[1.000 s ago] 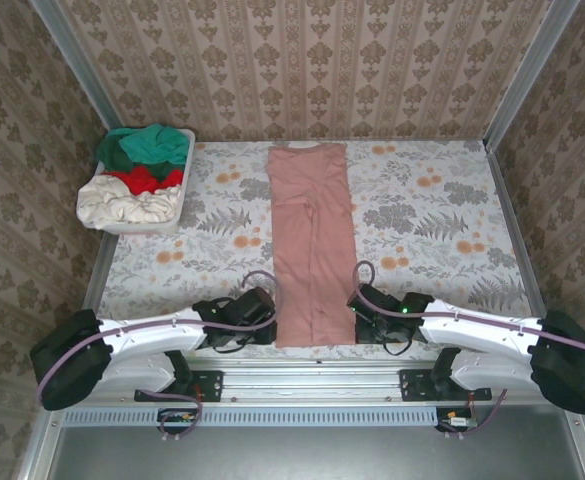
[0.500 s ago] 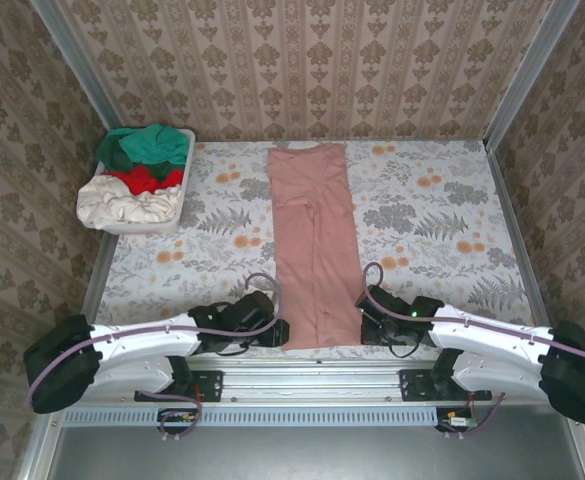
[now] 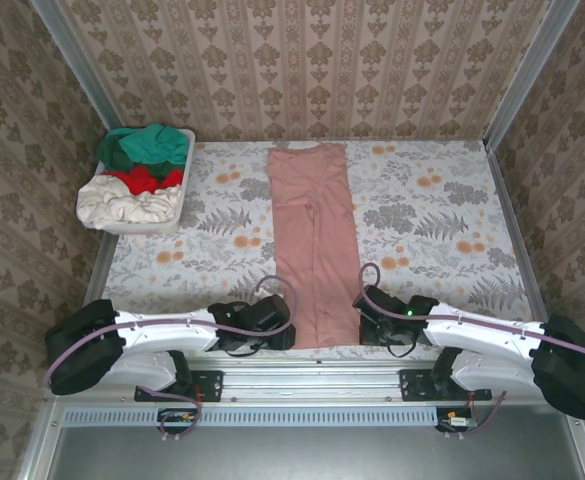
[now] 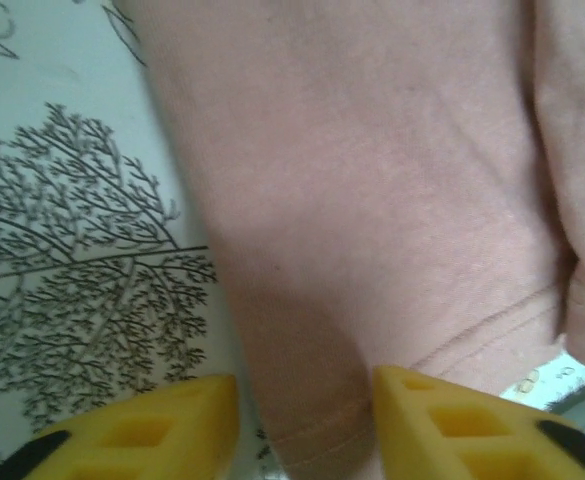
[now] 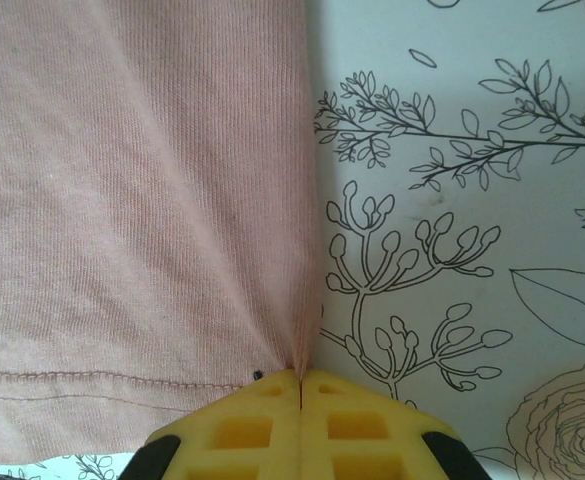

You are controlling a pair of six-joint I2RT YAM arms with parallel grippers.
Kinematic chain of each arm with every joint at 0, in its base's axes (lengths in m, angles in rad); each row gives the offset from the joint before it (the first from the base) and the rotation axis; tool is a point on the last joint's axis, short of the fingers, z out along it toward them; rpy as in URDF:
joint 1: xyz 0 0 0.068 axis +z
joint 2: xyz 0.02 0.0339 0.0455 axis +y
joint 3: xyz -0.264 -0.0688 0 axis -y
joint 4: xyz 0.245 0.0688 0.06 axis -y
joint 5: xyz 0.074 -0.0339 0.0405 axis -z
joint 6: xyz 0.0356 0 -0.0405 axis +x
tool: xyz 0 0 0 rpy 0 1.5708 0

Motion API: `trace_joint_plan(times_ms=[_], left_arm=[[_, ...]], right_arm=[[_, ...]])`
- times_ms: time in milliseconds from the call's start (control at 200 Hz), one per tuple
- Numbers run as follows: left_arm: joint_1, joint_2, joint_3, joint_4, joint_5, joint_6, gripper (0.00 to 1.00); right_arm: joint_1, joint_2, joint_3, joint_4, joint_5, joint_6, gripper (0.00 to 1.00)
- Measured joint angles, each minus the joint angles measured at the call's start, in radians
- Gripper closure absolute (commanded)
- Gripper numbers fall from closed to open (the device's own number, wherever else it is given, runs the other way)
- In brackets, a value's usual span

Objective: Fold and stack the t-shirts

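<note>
Four t-shirts can be counted in all: one dusty-pink t-shirt [image 3: 312,245] lies by itself on the one counter [image 3: 432,230]. Three more, one teal-green t-shirt [image 3: 150,145], one red t-shirt [image 3: 144,178] and one cream t-shirt [image 3: 127,205], are heaped in the single white basket [image 3: 183,190], and whether others are hidden under them cannot be told. There are two arms, and each arm carries one hand, so the hands are two, the left hand [image 3: 288,335] and the right hand [image 3: 363,321], and each hand has two yellow fingers [image 4: 142,430].
</note>
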Motion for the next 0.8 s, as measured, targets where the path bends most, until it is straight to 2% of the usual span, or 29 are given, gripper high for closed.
trace_joint_plan(times_ms=[75,160,305,415,610,800], left_arm=[[0.001,0.003,0.003,-0.019,-0.016,-0.006,0.91],[0.0,-0.007,0.005,-0.013,-0.013,-0.003,1.0],[0.005,-0.067,-0.001,-0.012,0.011,0.005,1.0],[0.05,-0.175,0.004,-0.036,0.027,0.032,1.0],[0.246,-0.254,0.101,-0.111,0.079,0.139,1.0],[0.466,-0.121,0.278,-0.126,0.177,0.283,1.0]], right_arm=[[0.0,0.0,0.0,0.0,0.0,0.0,1.0],[0.0,-0.002,0.001,-0.003,0.0,0.0,1.0],[-0.001,-0.037,0.011,-0.035,0.001,0.0,1.0],[-0.006,-0.066,0.054,-0.08,0.001,-0.012,1.0],[-0.11,-0.034,0.227,-0.141,0.001,-0.088,1.0],[-0.272,0.127,0.439,-0.156,-0.006,-0.219,1.0]])
